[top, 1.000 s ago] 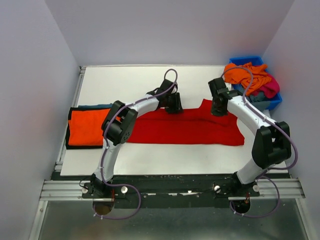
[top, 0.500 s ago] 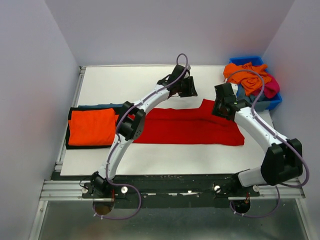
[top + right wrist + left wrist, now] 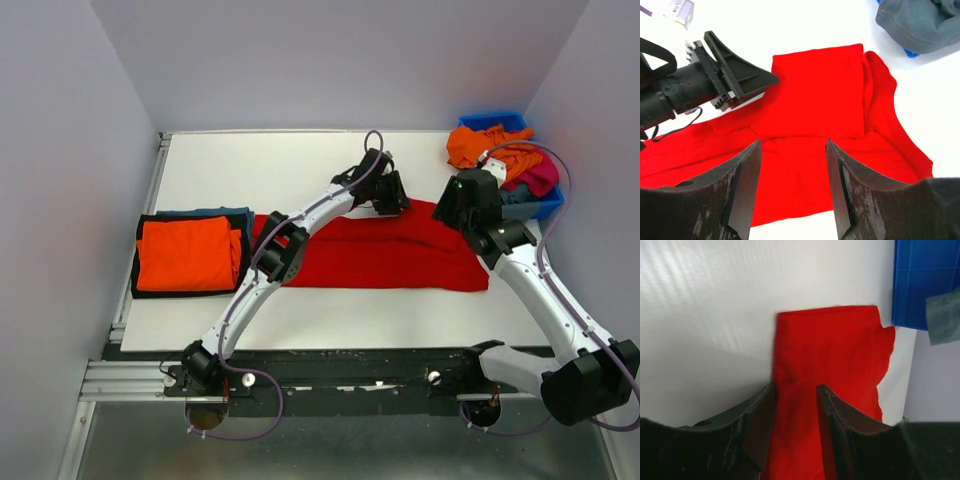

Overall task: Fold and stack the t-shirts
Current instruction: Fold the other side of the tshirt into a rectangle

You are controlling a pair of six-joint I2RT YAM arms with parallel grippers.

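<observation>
Left pincer (image 3: 392, 199) moved right over red t-shirt (image 3: 380, 258), stretched lengthwise left-to-right

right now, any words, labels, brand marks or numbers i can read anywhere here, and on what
None can be read in any view. The red t-shirt, the folded orange t-shirt and the blue bin are all plain, with no visible print, tag or number.

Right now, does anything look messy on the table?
Yes. The blue bin at the far right overflows: an orange shirt and a magenta shirt hang crumpled over its rim. The red shirt in the middle lies flat, only partly folded.
</observation>
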